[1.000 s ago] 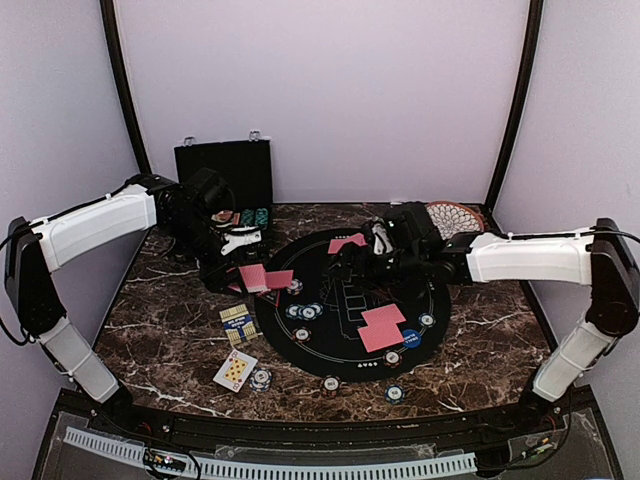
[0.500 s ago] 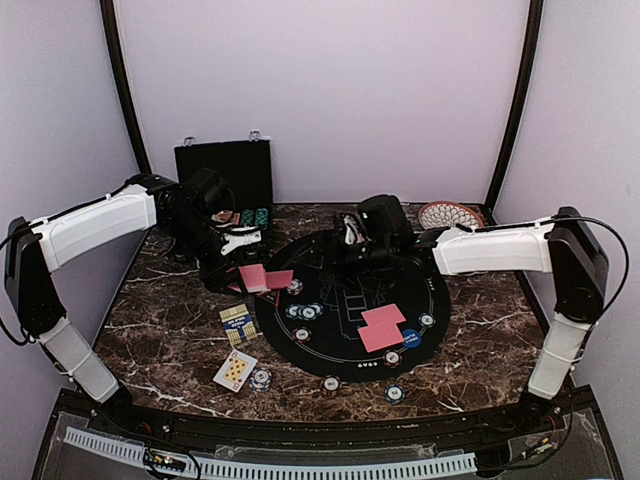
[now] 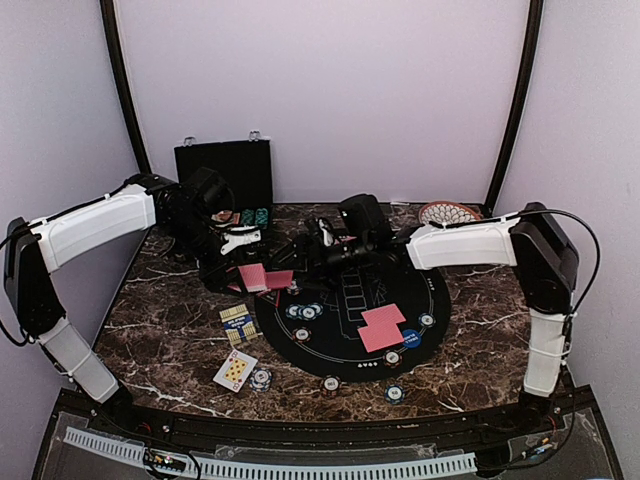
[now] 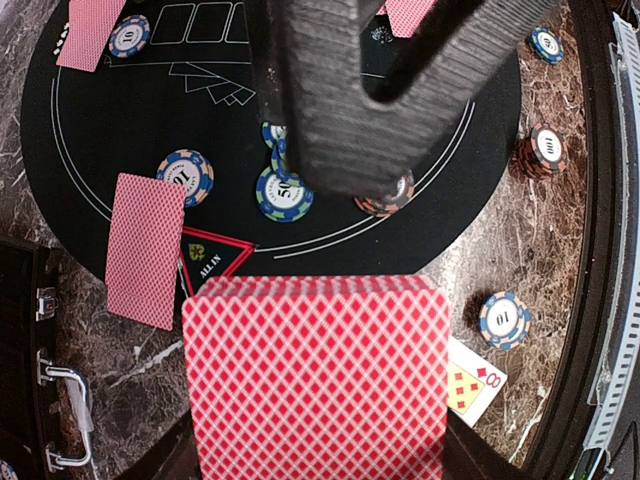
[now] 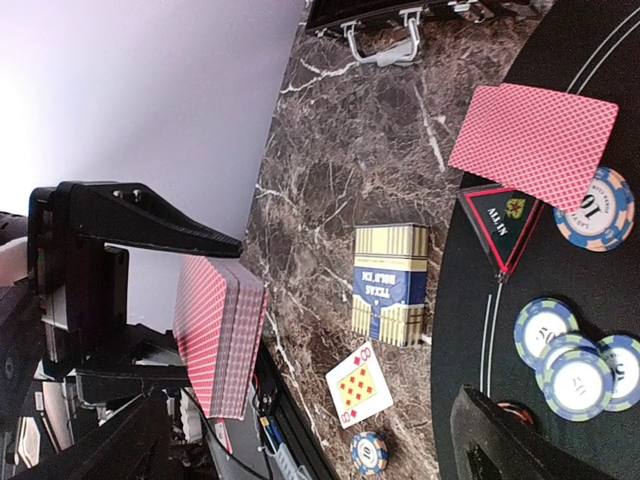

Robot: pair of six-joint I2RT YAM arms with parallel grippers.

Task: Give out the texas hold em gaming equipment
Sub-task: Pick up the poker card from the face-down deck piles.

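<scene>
moved: right gripper (image 3: 313, 243) has swung left since a second ago, from the middle of the black round felt mat (image 3: 345, 345) to its left part. left gripper (image 3: 226, 243) and the table items have not shifted.
table: dark brown marble table (image 3: 160, 320), everything sits on it.
mat: centre of table, white printed outlines.
case: black hinged case (image 3: 225, 165), lid up, far left.
plate: patterned round plate (image 3: 450, 213), far right, partly behind the right arm.
left gripper: far left, just off the mat, clamped on a thick deck of red-backed cards (image 4: 315, 380) held above the marble.
right gripper: jaws wide, nothing between them, near the deck, not touching it.
box: yellow-and-blue card box (image 3: 237, 323), flat on the marble left of the mat.
dealt cards: one face-down red-backed card (image 3: 265, 278) at the mat's left edge, one at its far edge, two more overlapping near right on the mat. eight of diamonds (image 3: 235, 370) face up, near left on the marble.
marker: black triangular ALL IN marker (image 4: 210, 255), at the mat's left edge beside a face-down card.
button: blue round button disc (image 3: 411, 338), just beside the near-right pair.
chips: striped-edge poker chips (image 3: 305, 311) clustered left on the mat, single ones along its near edge, one just beside the eight.
</scene>
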